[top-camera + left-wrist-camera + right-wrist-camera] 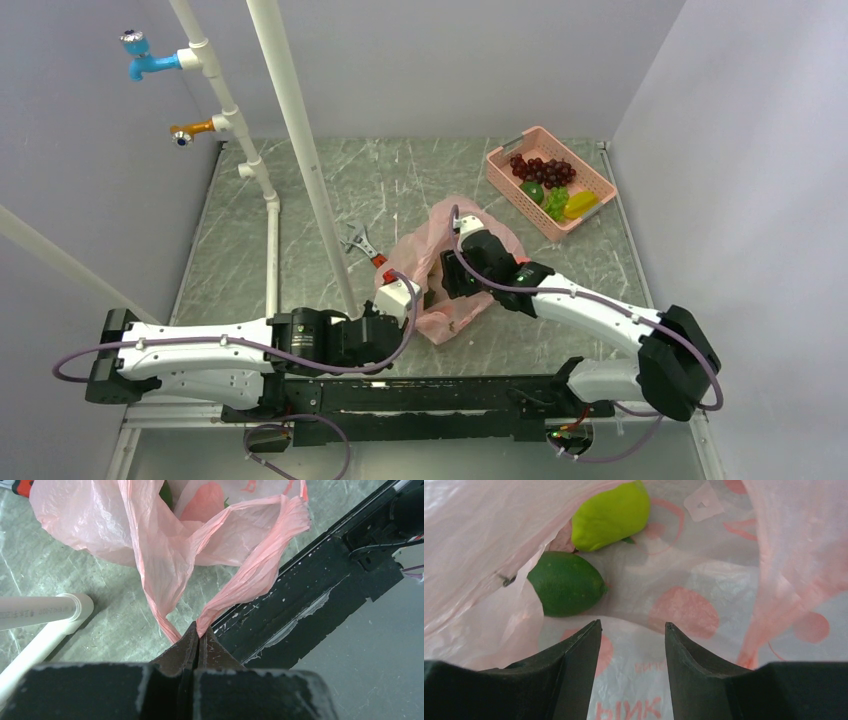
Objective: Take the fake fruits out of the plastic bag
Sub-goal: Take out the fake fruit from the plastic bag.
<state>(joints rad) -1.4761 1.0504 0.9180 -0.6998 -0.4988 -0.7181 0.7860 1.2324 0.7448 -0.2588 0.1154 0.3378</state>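
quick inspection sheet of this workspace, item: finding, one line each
surface: grey marbled table, no spill seen
job's things: pink plastic bag lying open; dark green fruit and yellow-green fruit inside it; grapes and other fruits already in the pink basket
clutter: red-handled wrench left of the bag
grippers: left pincer shut on the bag's handles; right pincer open inside the bag, touching no fruit
cables: purple cables loop along both arms, none snagged that I can see
surroundings: white pipes with blue tap and orange tap; plain walls
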